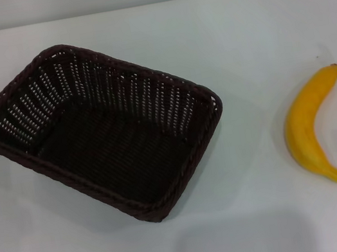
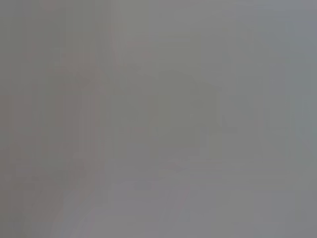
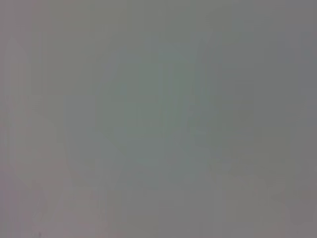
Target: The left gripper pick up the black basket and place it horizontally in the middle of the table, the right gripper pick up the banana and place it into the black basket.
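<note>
The black basket point(image 1: 101, 134) sits on the white table point(image 1: 226, 44), left of centre, turned at an angle with one corner toward the near edge. It is empty. The banana point(image 1: 309, 127) lies on the table at the right, well apart from the basket, its dark tip pointing to the far right. Neither the left gripper nor the right gripper shows in the head view. Both wrist views show only a plain grey field with no object or finger in them.
The table's far edge point(image 1: 147, 4) meets a grey wall at the back. A faint shadow point(image 1: 245, 243) lies on the table near the front edge, below the basket.
</note>
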Motion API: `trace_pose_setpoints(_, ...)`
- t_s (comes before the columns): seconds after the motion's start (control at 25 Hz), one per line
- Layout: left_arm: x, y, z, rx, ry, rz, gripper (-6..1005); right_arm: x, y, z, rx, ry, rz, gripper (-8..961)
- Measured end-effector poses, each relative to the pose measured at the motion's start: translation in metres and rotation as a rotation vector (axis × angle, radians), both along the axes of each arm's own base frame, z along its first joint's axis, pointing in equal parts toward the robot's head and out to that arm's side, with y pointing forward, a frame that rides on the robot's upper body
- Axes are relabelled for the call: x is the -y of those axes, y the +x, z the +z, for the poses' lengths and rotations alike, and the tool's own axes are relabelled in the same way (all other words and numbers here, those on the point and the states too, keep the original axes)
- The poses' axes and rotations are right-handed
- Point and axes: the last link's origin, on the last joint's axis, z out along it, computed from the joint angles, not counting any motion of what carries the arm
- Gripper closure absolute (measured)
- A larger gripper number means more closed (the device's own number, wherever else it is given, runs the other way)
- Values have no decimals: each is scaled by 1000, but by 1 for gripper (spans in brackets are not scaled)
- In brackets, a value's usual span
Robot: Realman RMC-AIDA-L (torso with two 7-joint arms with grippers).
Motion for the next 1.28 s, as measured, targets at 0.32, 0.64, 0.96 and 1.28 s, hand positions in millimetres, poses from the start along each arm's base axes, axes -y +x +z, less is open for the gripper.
trace_pose_setpoints(0.32,2,6,49,92,-148,-213,185,0,-4,0,11,5,24,95)
trace_pose_setpoints(0.64,-45,38,102,-27,-616,-311,186,-2,-7,-2,9,-4,35,95)
trace_pose_setpoints(0.96,-92,103,136,-100,-1074,-275,185,-2,-8,-4,5,-10,41,96)
trace_pose_setpoints(1.28,-118,136,136,-297,-1344,-25,190,-6,-12,-6,2,-20,52,96)
